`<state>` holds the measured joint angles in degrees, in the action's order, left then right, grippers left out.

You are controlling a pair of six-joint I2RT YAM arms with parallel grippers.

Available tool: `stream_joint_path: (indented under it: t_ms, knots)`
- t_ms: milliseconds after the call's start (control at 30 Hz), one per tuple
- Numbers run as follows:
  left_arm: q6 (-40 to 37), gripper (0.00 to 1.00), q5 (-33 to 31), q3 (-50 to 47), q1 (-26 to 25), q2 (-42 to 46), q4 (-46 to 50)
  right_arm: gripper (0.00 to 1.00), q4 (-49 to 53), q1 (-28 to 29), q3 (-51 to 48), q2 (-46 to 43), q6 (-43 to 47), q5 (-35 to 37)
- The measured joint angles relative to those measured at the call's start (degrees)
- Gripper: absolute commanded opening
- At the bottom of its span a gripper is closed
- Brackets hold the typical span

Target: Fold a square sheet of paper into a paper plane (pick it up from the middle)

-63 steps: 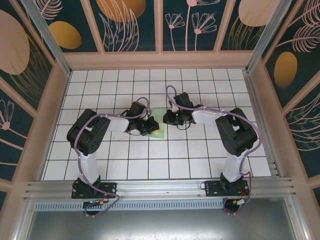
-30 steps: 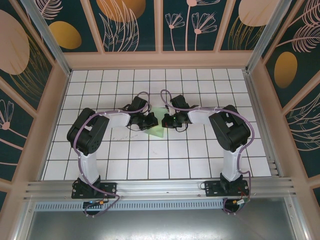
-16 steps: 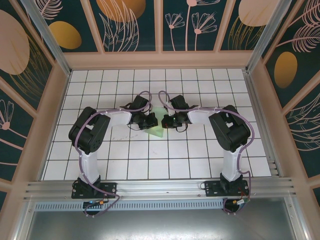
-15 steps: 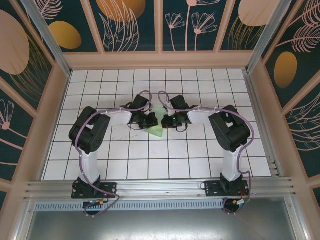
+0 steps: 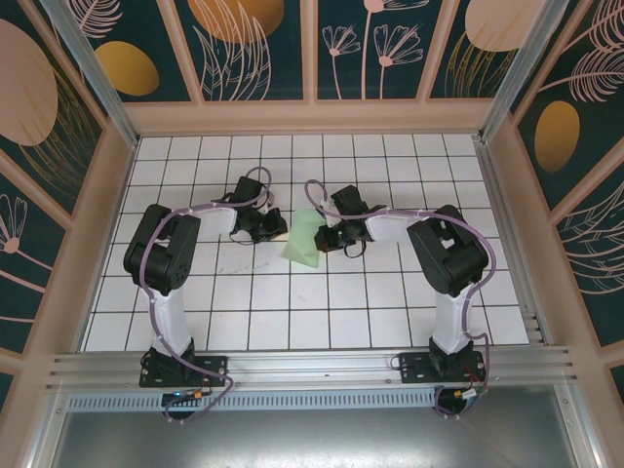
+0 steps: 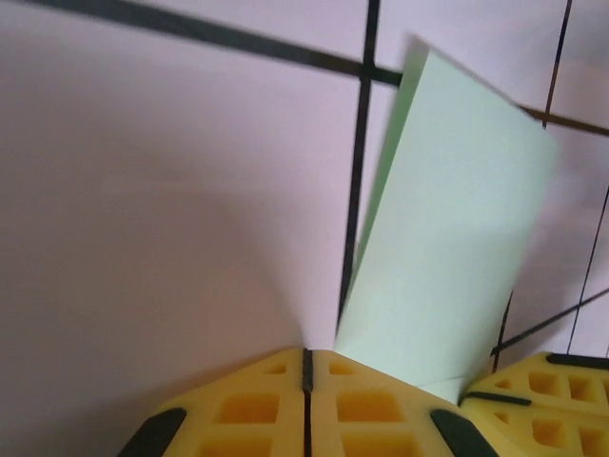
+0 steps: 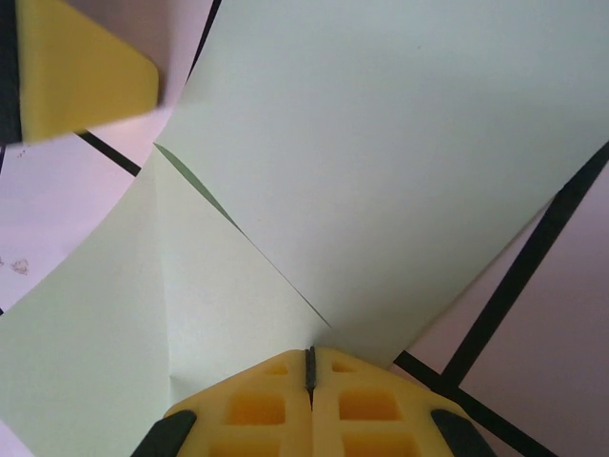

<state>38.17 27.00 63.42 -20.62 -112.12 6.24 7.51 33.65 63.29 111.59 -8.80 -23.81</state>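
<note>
The partly folded sheet of paper [image 5: 301, 237] stands mid-worktop [image 5: 292, 322], long axis running near to far. The closed right pincer [image 5: 323, 237] grips its right edge. The left pincer [image 5: 277, 224], closed and empty, sits just left.

The square sheet of paper [image 5: 301, 241] is found at mid-table [image 5: 292, 312], set between the two tools. Its right edge is pinched in the closed right tool [image 5: 322, 237]. The left tool [image 5: 281, 225], closed on nothing, is placed just left of the sheet, slightly farther back. By the right tool, one flap is lapped over another.
</note>
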Motion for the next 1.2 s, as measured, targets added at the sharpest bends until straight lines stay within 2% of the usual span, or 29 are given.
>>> stream_joint_path:
  t_ms: [300, 567, 1100, 1200]
  knots:
    - [0.24, 0.09, 2.58, -3.98, -0.48, 7.04, -4.35, 0.00, 1.77, 0.00, 1.49, 0.42, 4.48, -0.04]
    - [0.66, 0.05, 4.02, -4.20, -6.16, 5.62, -5.16, 0.00, 3.56, -0.02, 3.08, 1.09, 6.99, -0.04]
    - [1.05, 0.01, 4.04, -6.67, -7.21, 2.23, -6.43, 0.00, 4.94, -0.28, 4.15, 1.29, 6.84, -0.72]
    - [1.07, 0.00, 4.04, -7.19, -7.19, 2.23, -7.30, 0.03, 6.62, -0.63, 5.09, 1.36, 6.27, -1.20]
